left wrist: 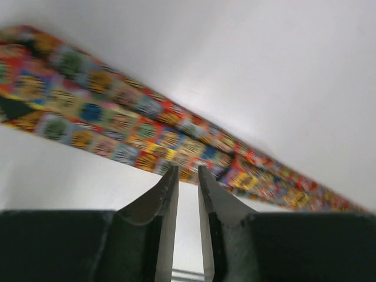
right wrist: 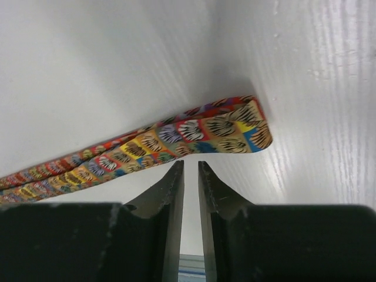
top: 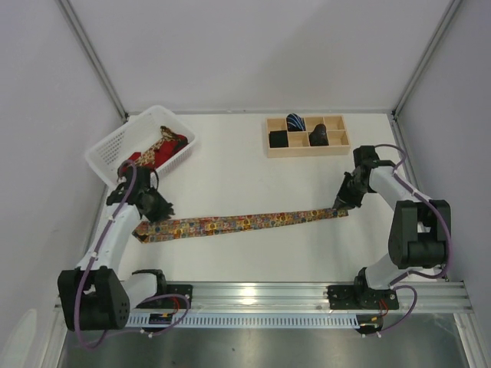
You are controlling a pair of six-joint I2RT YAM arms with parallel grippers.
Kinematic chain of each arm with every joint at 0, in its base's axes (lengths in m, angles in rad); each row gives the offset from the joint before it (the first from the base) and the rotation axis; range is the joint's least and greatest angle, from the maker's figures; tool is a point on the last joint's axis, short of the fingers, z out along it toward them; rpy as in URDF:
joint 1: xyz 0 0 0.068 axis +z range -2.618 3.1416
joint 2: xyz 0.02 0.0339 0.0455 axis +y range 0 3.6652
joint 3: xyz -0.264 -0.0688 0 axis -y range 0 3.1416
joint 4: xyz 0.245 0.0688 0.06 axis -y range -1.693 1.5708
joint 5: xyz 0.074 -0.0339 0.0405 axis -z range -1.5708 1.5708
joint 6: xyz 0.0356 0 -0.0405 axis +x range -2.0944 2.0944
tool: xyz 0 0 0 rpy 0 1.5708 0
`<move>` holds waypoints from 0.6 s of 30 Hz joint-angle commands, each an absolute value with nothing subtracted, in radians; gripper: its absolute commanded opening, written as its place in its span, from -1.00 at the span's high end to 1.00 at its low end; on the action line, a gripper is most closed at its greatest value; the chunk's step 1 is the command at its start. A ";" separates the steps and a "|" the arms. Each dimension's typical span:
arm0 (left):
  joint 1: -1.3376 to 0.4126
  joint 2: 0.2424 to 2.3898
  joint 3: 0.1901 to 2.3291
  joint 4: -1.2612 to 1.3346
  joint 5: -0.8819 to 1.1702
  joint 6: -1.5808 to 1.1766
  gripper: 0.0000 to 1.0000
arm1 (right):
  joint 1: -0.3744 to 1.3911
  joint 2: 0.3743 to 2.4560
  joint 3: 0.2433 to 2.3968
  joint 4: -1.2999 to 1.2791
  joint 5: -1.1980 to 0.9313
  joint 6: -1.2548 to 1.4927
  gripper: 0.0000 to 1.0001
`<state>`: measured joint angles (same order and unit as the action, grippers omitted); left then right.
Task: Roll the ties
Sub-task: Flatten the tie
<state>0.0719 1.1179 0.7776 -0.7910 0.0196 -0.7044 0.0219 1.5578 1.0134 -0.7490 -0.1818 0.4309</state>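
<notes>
The multicoloured floral tie (top: 242, 222) lies flat across the table from left to right, folded double at its right end (right wrist: 249, 126). My left gripper (top: 159, 207) hovers just behind its wide left end. In the left wrist view the tie (left wrist: 147, 126) runs just beyond the fingertips (left wrist: 171, 176). The left jaws stand a narrow gap apart with nothing between them. My right gripper (top: 340, 202) is at the tie's right end, its fingertips (right wrist: 178, 170) just short of the tie's edge. The right jaws are also slightly apart and empty.
A white basket (top: 107, 149) at the back left holds a red tie (top: 138, 159) and a gold-patterned tie (top: 165, 142). A wooden compartment tray (top: 270, 146) at the back right holds rolled dark and blue-striped ties (top: 295, 123). Grey walls enclose the table.
</notes>
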 commanded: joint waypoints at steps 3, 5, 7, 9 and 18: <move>-0.190 1.121 0.866 -0.579 0.172 -0.684 0.44 | 0.008 1.612 0.996 -0.701 -0.065 0.430 0.61; -0.323 1.190 0.917 -0.526 0.176 -0.660 0.48 | -0.029 1.653 0.976 -0.667 -0.055 0.434 0.62; -0.412 1.250 1.003 -0.476 0.188 -0.623 0.56 | -0.029 1.704 0.976 -0.644 -0.051 0.427 0.63; -0.521 1.368 1.075 -0.440 0.221 -0.612 0.61 | -0.018 1.718 0.994 -0.646 -0.066 0.423 0.65; -0.781 1.966 1.575 -0.396 0.460 -0.587 0.61 | -0.129 1.497 1.002 -0.736 -0.149 0.434 0.09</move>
